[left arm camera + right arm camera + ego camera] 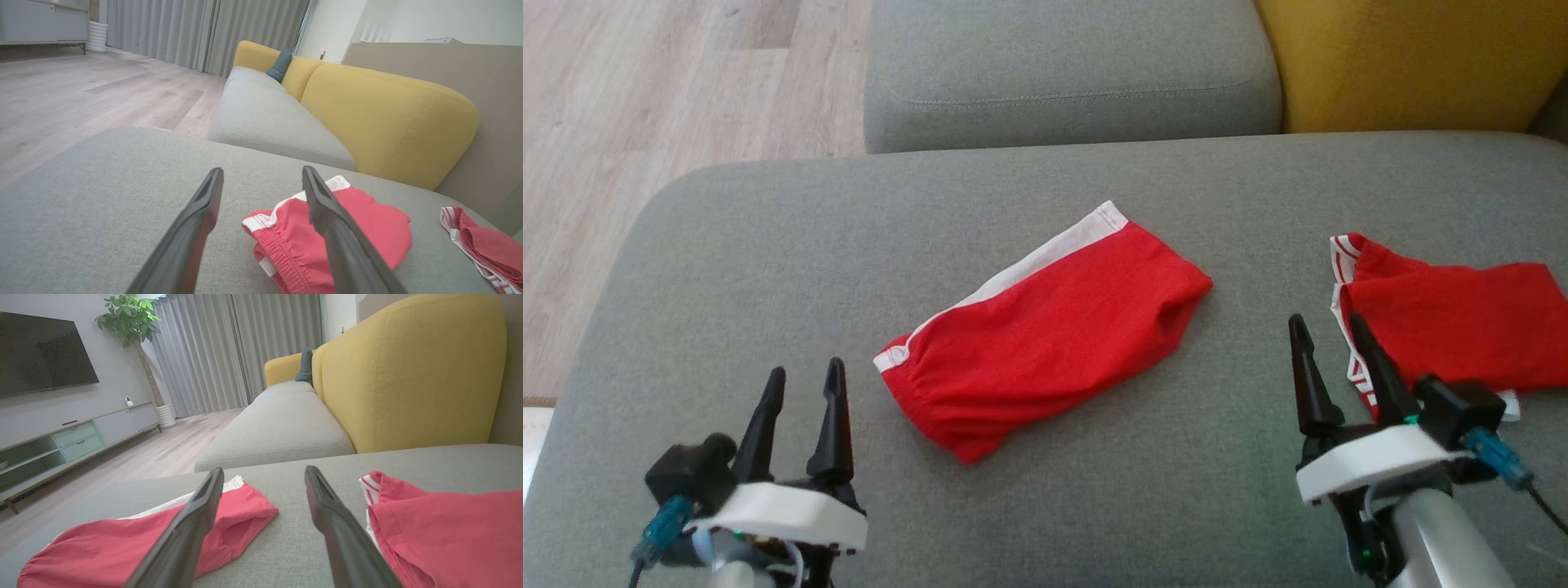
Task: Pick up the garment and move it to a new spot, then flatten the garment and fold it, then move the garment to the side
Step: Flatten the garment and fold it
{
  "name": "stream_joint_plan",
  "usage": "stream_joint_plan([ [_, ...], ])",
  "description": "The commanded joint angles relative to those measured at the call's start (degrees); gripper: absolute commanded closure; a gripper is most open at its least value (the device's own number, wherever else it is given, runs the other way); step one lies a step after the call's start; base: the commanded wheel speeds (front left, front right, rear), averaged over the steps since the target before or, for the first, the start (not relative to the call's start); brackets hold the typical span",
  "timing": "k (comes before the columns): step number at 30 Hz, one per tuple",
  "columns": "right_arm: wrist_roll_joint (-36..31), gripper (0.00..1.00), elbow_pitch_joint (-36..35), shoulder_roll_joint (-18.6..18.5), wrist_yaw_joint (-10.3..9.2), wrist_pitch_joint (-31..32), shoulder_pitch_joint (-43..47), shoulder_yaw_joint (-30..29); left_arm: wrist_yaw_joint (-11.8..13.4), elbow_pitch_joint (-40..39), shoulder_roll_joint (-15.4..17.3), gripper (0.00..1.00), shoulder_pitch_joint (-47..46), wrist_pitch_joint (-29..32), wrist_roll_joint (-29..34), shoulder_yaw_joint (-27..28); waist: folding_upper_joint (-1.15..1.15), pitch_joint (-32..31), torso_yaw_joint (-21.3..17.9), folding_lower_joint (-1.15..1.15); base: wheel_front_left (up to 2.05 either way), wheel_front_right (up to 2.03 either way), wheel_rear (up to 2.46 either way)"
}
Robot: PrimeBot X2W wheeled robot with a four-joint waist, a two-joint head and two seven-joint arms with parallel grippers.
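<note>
Red garment [1045, 327], white-trimmed, lies at the centre of the grey sofa cushion [768, 245]. We note the left tool [805, 369] at 7 o'clock and the right tool [1327, 322] at 4 o'clock, both spread and empty. A second red garment [1462, 327] lies at 3 o'clock, just beside the right tool.

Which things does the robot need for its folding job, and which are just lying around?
For the job, probably: red shorts in the middle, left claw, right claw, grey seat.
Just lying about: second red garment at the right, yellow backrest, TV, plant.
</note>
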Motion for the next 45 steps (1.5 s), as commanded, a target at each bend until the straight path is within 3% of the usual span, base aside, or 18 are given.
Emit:
stream_joint_plan([
  [1,-0.43,0.0,-2.18,0.42,-0.05,-0.56,-1.43,0.66,-0.27,-2.25,-0.08,0.0,-1.86,-0.7,0.59,2.58,0.0,0.01,0.02,0.0,0.0,0.0,0.0],
  [9,-1.91,0.0,-3.73,2.13,-0.05,1.72,0.39,-1.68,-2.69,-1.65,-1.81,0.0,-0.81,-0.7,3.02,4.65,0.0,0.43,0.86,0.0,0.0,0.0,0.0],
  [14,0.13,0.0,-1.75,2.82,-0.05,6.84,0.0,-2.9,-3.36,-1.09,-2.02,0.0,-1.69,-0.7,3.25,4.73,0.0,1.78,2.18,0.0,0.0,0.0,0.0],
  [23,14.34,0.0,4.94,3.35,-0.05,15.77,-7.73,-5.52,-3.61,0.37,-2.06,0.0,-4.98,-0.7,2.08,1.48,0.0,7.94,7.17,0.0,0.0,0.0,0.0],
  [31,22.08,0.0,14.47,3.37,-0.05,17.3,-16.01,-10.19,-3.53,2.01,-2.06,0.0,-7.72,-0.7,2.08,-1.11,0.0,11.12,13.21,0.0,0.0,0.0,0.0],
  [36,21.95,0.0,22.55,3.37,-0.05,16.18,-20.6,-14.19,-3.52,2.35,-2.07,0.0,-7.88,-0.7,2.08,-0.93,0.0,11.63,15.86,0.0,0.0,0.0,0.0],
  [45,15.11,0.0,36.48,3.37,-0.05,13.46,-27.7,-21.89,-3.53,2.12,-2.07,0.0,-7.79,-0.7,1.49,-1.06,0.0,12.41,17.75,0.0,0.0,0.0,0.0],
])
